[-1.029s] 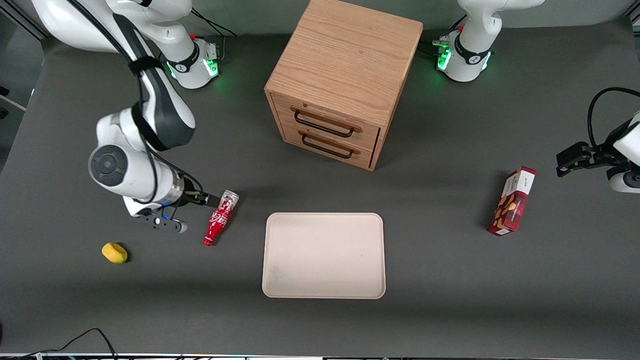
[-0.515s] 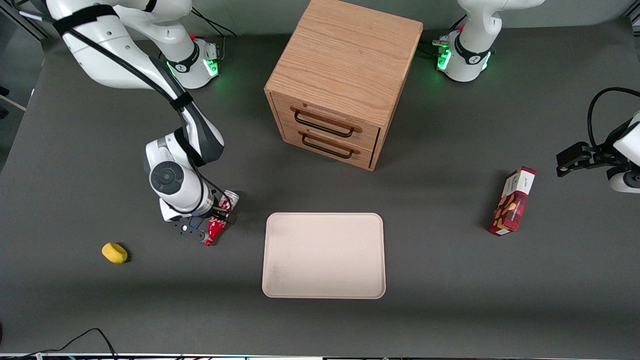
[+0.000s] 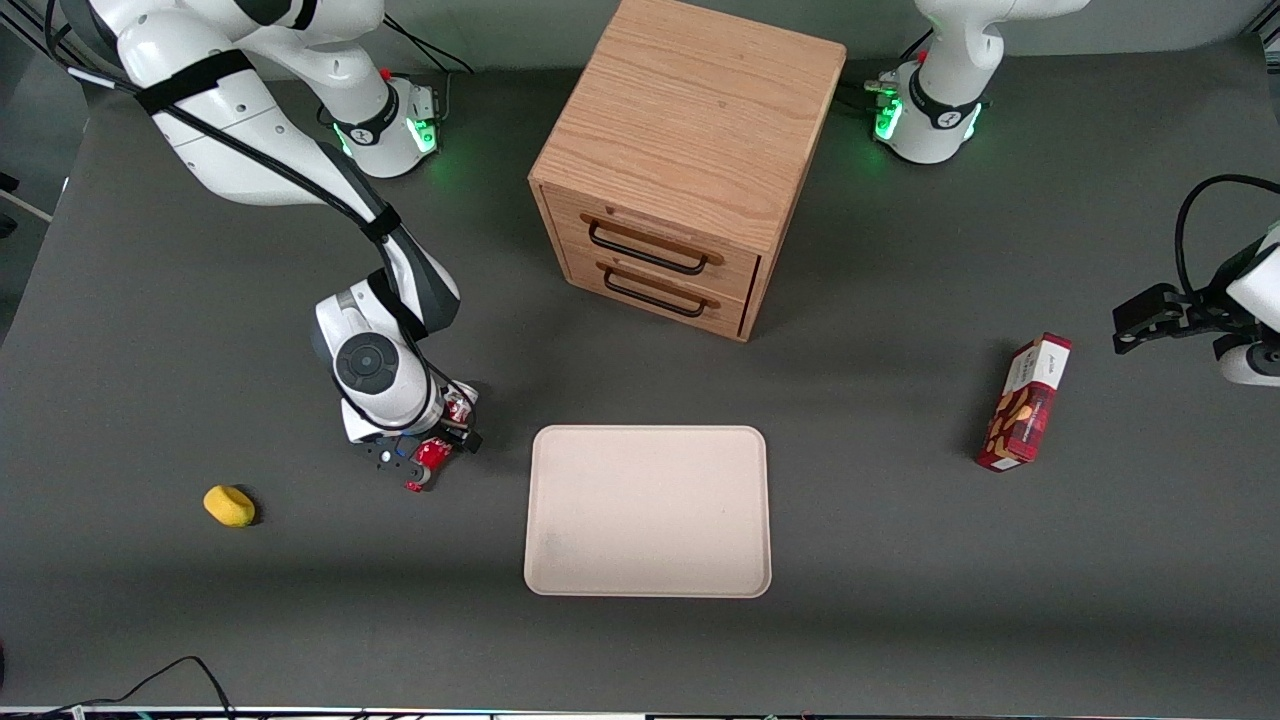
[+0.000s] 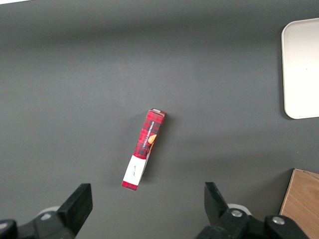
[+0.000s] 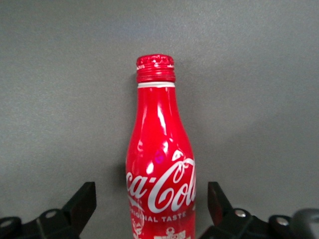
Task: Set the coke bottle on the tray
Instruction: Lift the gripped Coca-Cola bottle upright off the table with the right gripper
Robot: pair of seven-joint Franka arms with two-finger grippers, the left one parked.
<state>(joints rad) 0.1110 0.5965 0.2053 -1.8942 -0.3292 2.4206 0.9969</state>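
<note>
Since a second ago the working arm has come almost straight down, and its tool point(image 3: 428, 452) now sits low over the small slim red coke bottle point(image 3: 434, 452) with white script, where before it was high above the bottle; the bottle itself lies in the same spot on the dark grey counter point(image 3: 900, 560), its red cap pointing toward the front camera and its base end farther from it; from the wrist camera the bottle point(image 5: 160, 164) runs lengthwise between the two black fingers point(image 5: 79, 204), which stand apart on either side of its body with a gap showing on each side, so the tool point(image 5: 152, 209) is spread and not clamped on anything; the flat rectangular cream tray point(image 3: 648, 511) with rounded corners lies just beside the bottle, toward the parked arm's end, apart from it, and nothing rests on it; the wooden two-drawer cabinet point(image 3: 680, 160) with black handles stands farther from the front camera than the tray; a small yellow lump point(image 3: 229, 505) lies toward the working arm's end of the counter, well apart from the bottle; a red and white snack box point(image 3: 1025, 402) rests toward the parked arm's end, seen too from the left wrist point(image 4: 144, 149).
</note>
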